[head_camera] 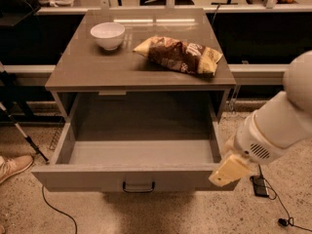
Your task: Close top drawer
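Observation:
The top drawer [97,178] of the grey-beige cabinet is pulled far out toward me, and its inside is empty. Its flat front panel carries a small dark bar handle [138,186] at centre. No other drawers show. My gripper [229,170], cream-coloured on the end of a white arm [278,130], sits at the drawer's front right corner, overlapping the right end of the front panel. I cannot tell whether it touches the panel.
A white bowl [107,35] and a brown chip bag [181,55] lie on the cabinet top [87,72]. Cables and a black power brick [260,185] lie on the floor at right. A shoe [12,167] and a tripod leg [24,135] are at left.

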You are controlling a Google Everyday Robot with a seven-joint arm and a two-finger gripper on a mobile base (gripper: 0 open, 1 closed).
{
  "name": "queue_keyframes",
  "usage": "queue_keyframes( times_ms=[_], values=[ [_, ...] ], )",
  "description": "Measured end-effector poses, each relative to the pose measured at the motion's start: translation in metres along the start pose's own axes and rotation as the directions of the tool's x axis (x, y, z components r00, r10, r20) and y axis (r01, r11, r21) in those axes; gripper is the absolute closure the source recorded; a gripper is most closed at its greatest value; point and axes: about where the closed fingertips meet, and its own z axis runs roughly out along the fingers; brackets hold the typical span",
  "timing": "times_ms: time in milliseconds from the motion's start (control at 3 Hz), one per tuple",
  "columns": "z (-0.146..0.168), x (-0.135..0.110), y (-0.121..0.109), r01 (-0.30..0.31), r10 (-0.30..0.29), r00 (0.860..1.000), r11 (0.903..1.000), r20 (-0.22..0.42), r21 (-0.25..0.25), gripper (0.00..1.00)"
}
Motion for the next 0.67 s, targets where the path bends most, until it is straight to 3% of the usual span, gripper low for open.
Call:
queue_keyframes(
  times_ms=[667],
  values=[
    [0.077, 0.019, 0.011, -0.149, 0.15, 0.988, 0.9877, 0.019, -0.047, 0.89]
  ],
)
